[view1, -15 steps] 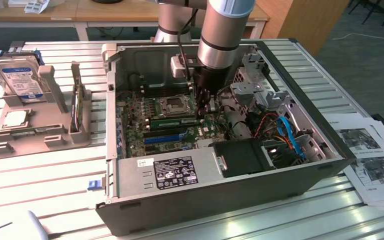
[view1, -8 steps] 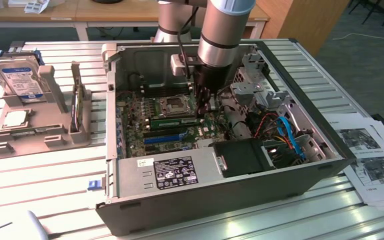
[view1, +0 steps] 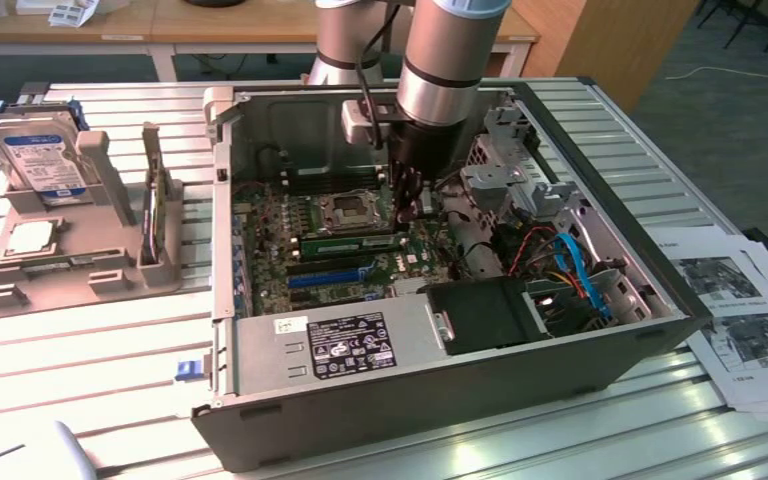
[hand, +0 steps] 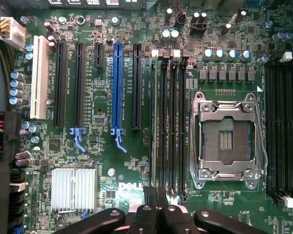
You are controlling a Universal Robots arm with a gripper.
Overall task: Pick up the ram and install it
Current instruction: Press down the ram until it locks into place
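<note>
Green ram (view1: 348,243) seated; end effector (view1: 408,205) just beside.

Arm: grey-and-silver cylindrical robot arm (view1: 440,50), wrist section near vertical, reaching straight down from above in the exterior view.
Gripper: black two-finger metal gripper (view1: 412,205), pointing downward, fingers long and thin.
Finger state: fingers (hand: 155,207) drawn together, side by side in the wrist view.
Linkage: black bolted finger links (hand: 98,222) splay outward either side.
</note>
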